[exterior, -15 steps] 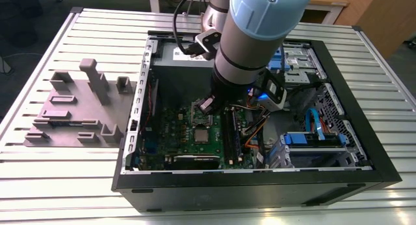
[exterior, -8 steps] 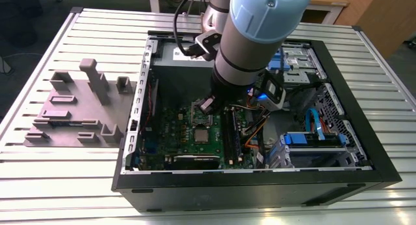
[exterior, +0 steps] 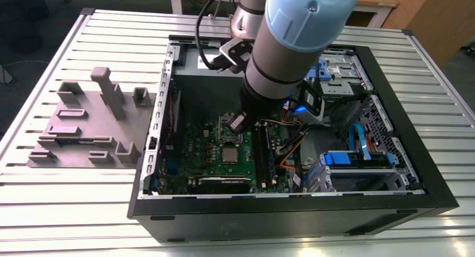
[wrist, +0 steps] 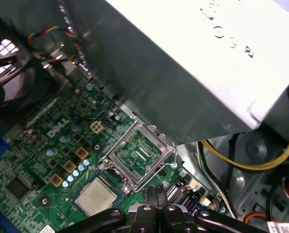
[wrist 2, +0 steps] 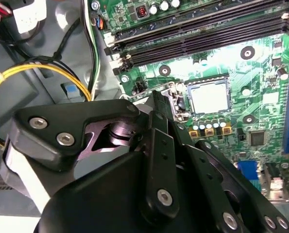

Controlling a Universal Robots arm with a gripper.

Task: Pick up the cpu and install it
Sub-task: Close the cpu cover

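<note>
The cpu (wrist: 95, 196) is a small silver-grey square with a pale rim. It lies flat in its seat on the green motherboard (exterior: 194, 157) inside the open computer case, also visible as cpu (wrist 2: 210, 95) and cpu (exterior: 230, 155). The shiny socket frame (wrist: 137, 155) with a green centre stands swung open right beside it. My gripper (wrist: 156, 191) reaches down into the case with its fingers together and nothing between them. Its tip is near the frame's edge and wire lever, a short way from the cpu. The same gripper (wrist 2: 156, 102) (exterior: 237, 123) appears in the other views.
The big grey box (wrist: 197, 63) with a white label sits close above the socket area. Memory slots (wrist 2: 207, 34) run beside the cpu, and a yellow cable (wrist 2: 37, 68) loops nearby. Blue drive brackets (exterior: 356, 159) fill the case's right side. A grey fixture block (exterior: 89, 123) stands on the slatted table.
</note>
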